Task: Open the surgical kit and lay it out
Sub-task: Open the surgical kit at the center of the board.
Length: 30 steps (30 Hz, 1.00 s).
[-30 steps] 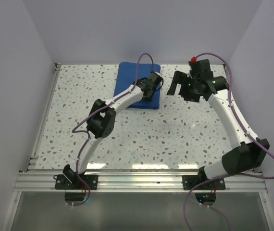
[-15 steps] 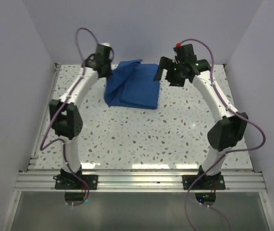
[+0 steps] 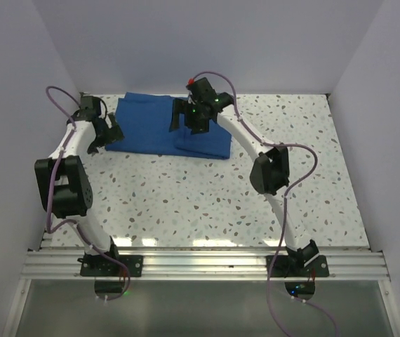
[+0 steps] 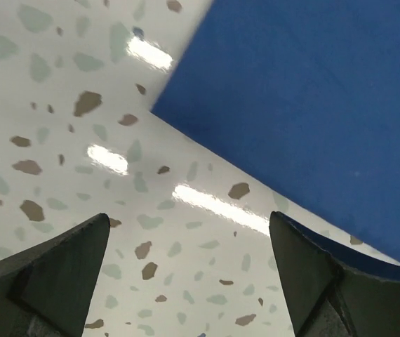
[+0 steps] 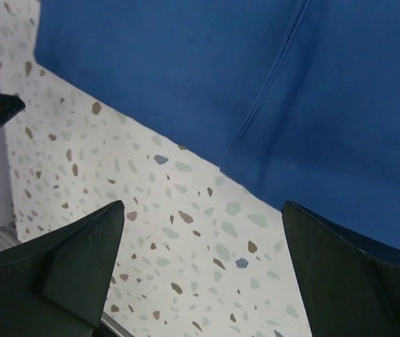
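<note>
The surgical kit shows as a royal-blue cloth wrap [image 3: 144,123] lying at the back of the table, with one flap spread flat to the left and a thicker folded part on the right. My left gripper [image 3: 107,135] stands open just off the cloth's left front corner. In the left wrist view the blue cloth [image 4: 312,105] fills the upper right, and the left gripper [image 4: 187,217] has only bare table between its fingers. My right gripper [image 3: 184,119] hovers open over the middle of the cloth. In the right wrist view the right gripper [image 5: 203,205] frames the cloth's front edge and a fold seam [image 5: 256,119].
The speckled white table [image 3: 207,196] is bounded by a metal rail at the left [image 3: 63,175] and a rail along the near edge [image 3: 200,263]. White walls close in the back and both sides. Purple cables loop above both wrists.
The left arm swung far left, drawing a flap of the blue cloth open leftward, then opened and let it go. The right arm moved left from beside the wrap to above it.
</note>
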Each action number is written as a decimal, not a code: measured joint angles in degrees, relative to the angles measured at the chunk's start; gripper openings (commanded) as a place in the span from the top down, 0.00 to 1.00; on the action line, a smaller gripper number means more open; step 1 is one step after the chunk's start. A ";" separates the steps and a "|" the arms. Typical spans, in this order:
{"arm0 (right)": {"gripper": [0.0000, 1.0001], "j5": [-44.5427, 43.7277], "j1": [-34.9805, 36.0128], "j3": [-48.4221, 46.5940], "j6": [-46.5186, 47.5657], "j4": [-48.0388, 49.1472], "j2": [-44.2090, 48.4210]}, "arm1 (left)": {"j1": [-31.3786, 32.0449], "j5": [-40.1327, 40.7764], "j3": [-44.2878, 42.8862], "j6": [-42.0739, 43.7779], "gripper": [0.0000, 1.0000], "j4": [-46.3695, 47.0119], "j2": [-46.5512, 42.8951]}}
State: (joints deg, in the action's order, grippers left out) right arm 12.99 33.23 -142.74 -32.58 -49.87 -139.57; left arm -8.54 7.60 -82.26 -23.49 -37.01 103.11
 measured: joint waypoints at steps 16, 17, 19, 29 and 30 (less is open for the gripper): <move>0.98 -21.73 5.64 -8.44 5.68 -3.39 -13.73 | 0.31 -5.20 -0.35 -0.15 0.00 4.70 10.97; 1.00 -22.05 5.57 -8.44 5.88 -3.48 -13.73 | 0.31 -5.18 -1.40 -0.15 0.00 4.59 12.63; 1.00 -22.45 5.60 -8.44 5.84 -3.61 -13.73 | 0.37 -4.39 -4.02 -0.09 0.02 4.07 15.30; 1.00 -27.39 -0.31 12.04 5.49 -2.34 3.34 | 0.35 -1.73 -12.48 -0.22 0.23 2.19 21.09; 1.00 -28.20 -2.84 17.97 5.57 -1.86 8.22 | 0.35 -1.64 -12.52 -0.42 0.26 2.08 21.11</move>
State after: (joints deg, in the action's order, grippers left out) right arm -15.20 30.39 -124.77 -27.00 -51.72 -131.35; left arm -8.19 5.96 -94.78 -23.90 -34.94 124.22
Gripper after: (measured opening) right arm 0.060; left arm 0.796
